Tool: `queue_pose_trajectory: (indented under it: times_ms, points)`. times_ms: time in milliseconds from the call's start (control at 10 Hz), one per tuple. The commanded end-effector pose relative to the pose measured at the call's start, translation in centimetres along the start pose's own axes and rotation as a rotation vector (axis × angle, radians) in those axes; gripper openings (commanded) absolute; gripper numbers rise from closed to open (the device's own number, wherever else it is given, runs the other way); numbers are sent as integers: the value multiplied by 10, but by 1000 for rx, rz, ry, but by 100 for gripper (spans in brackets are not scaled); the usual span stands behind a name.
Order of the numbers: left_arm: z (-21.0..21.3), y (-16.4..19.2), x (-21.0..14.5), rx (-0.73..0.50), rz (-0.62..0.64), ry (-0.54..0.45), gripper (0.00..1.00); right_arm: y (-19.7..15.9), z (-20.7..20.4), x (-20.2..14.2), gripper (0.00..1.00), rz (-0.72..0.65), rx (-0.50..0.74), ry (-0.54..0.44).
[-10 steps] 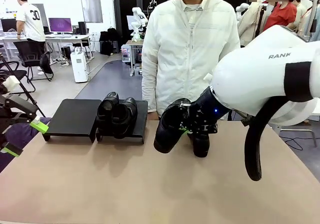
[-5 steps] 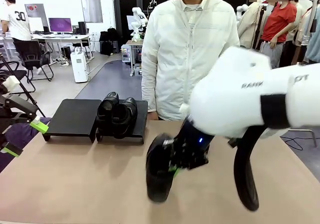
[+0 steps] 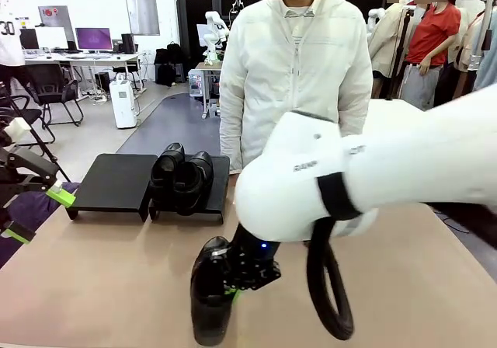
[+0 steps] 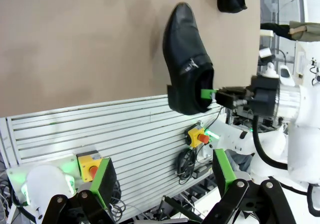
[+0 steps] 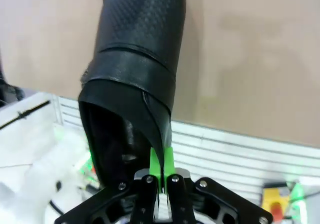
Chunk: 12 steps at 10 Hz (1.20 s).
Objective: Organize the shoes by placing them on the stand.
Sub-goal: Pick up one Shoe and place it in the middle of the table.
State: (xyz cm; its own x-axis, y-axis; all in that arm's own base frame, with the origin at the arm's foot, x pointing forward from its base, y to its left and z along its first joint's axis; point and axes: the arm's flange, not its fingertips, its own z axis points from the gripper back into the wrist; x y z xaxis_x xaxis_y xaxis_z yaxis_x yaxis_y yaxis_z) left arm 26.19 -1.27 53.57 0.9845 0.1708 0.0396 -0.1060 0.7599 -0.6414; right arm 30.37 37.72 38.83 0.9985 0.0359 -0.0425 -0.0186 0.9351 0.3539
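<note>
While my right fingers [image 5: 155, 165] clamp only the thin collar rim of one shoe [image 5: 140, 49], hung low over the bench [image 3: 101, 278] by its near edge, I judge its glossy leather slippery and pliant, liable to swing; left fingers [image 4: 103, 180] gape empty.

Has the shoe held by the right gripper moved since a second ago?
Yes. The shoe has swung left and nearer the camera, away from the stand.
</note>
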Motion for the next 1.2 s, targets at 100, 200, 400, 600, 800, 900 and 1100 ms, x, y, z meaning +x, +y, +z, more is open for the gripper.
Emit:
queue_pose_trajectory:
  times_ms: [100, 200, 400, 600, 800, 900, 1100]
  points:
    - [3, 1, 0, -9, -3, 6, 100, 30, -29, 37, 0, -62, 52, -35]
    - [3, 1, 0, -9, -3, 6, 100, 31, -36, 45, 0, -78, 50, -17]
    - [3, 1, 0, -9, -3, 6, 100, 33, -43, 54, 0, -96, 50, -2]
    - [3, 1, 0, -9, -3, 6, 100, 32, -44, 57, 23, -84, 39, 9]
    - [3, 1, 0, -9, -3, 6, 100, 32, -44, 57, 100, -98, 46, 10]
    - [3, 1, 0, -9, -3, 6, 100, 32, -43, 56, 100, -97, 49, 11]
    - [3, 1, 0, -9, -3, 6, 100, 35, -36, 50, 100, -88, 57, 13]
